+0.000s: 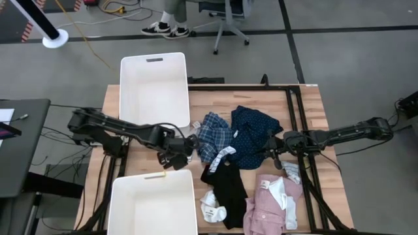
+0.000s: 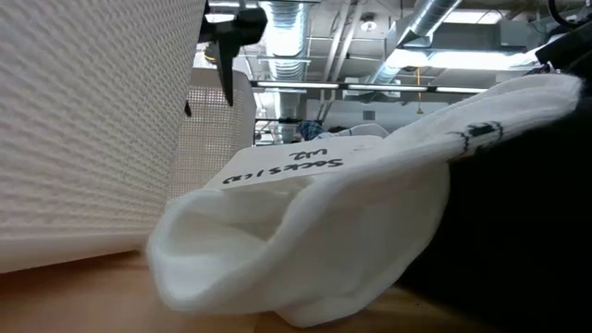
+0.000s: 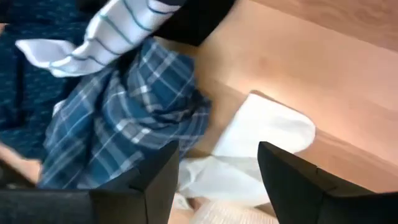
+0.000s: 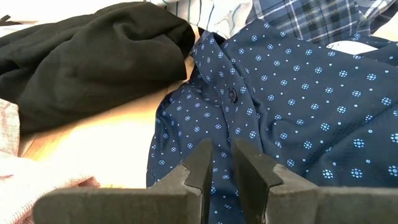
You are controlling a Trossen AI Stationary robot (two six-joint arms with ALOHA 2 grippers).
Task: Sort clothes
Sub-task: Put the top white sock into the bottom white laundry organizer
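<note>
The clothes lie in a heap on the wooden table (image 1: pixel 307 104): a blue plaid shirt (image 1: pixel 212 136), a navy dotted shirt (image 1: pixel 256 136), a black top (image 1: pixel 226 185), a pink shirt (image 1: pixel 271 203) and white socks (image 1: pixel 212 209). My left gripper (image 1: pixel 181 151) is open at the plaid shirt's left edge. Its fingers (image 3: pixel 158 183) are well above a white sock (image 3: pixel 261 137) that lies flat on the table; they do not touch it. My right gripper (image 1: pixel 271 149) is just above the navy dotted shirt (image 4: pixel 298 106), fingers almost together. My right gripper has the navy dotted shirt's cloth (image 4: pixel 224 177) beneath its two fingers (image 4: pixel 202 163), near the buttoned front edge. The fingers come slanting down from the table's right side. The shirt lies slack on the table; one layer or several, I cannot tell.
One white bin (image 1: pixel 155 88) stands at the far left of the table and another white bin (image 1: pixel 153 203) at the near left. In the low view a labelled white sock (image 2: pixel 305 240) fills the foreground beside the bin wall (image 2: pixel 83 129). A person's feet (image 1: pixel 166 27) show beyond the table.
</note>
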